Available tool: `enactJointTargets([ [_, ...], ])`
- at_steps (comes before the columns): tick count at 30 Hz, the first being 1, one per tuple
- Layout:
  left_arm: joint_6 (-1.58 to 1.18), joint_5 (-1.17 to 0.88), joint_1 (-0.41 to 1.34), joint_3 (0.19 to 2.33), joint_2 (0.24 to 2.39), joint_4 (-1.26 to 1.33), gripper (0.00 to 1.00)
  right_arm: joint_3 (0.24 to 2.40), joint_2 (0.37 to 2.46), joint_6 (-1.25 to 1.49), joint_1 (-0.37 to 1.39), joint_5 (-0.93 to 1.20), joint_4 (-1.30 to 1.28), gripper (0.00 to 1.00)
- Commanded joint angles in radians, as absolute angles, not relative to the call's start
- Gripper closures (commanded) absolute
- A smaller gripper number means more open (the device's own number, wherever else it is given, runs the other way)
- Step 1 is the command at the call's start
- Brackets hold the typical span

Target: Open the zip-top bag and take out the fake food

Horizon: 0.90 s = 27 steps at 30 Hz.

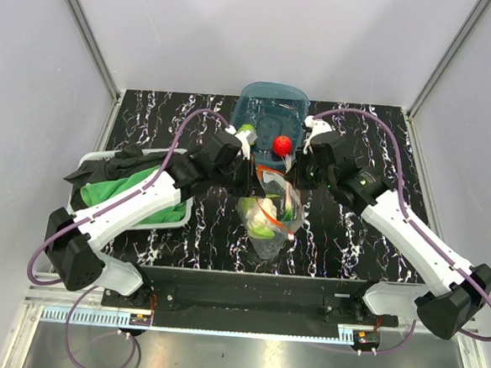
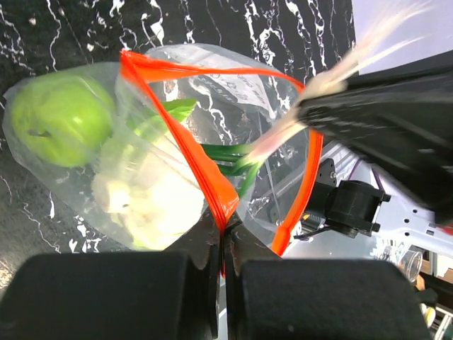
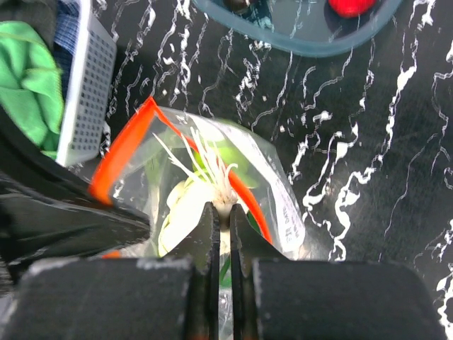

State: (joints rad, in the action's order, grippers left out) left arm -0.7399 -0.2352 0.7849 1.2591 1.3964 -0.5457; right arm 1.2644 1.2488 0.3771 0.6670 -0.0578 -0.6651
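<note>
Pinched between the fingers of my left end effector, at 6 o'clock in its wrist view, is the orange-red zip strip of the zip-top bag. Its white label carries print too small to read. Clear and crinkled, mouth gaping, the bag holds a green apple at 10 o'clock and a cauliflower. My right end effector is clamped on the white roots of a toy spring onion, with the bag at 12 o'clock on the desk.

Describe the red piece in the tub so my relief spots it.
Find the teal tub at the far edge of the table, beyond the zip-top bag. In its right half sits a red berry piece, the only round red item; the bagged pieces are green and white.
</note>
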Motion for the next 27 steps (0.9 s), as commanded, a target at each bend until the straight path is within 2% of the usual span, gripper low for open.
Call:
enactJointTargets([
  [1, -0.759, -0.229, 0.787, 1.249, 1.364, -0.48, 1.0, 1.353, 1.255, 0.359, 0.67, -0.038, -0.634, 1.0],
  [11, -0.753, -0.222, 0.788, 1.23, 1.358, -0.482, 1.0, 1.41, 1.252, 0.354, 0.67, -0.057, -0.632, 1.0],
  [27, -0.723, -0.1, 0.762, 1.166, 1.318, -0.56, 1.0, 1.749, 1.356, 0.296, 0.669, -0.103, -0.661, 1.0],
])
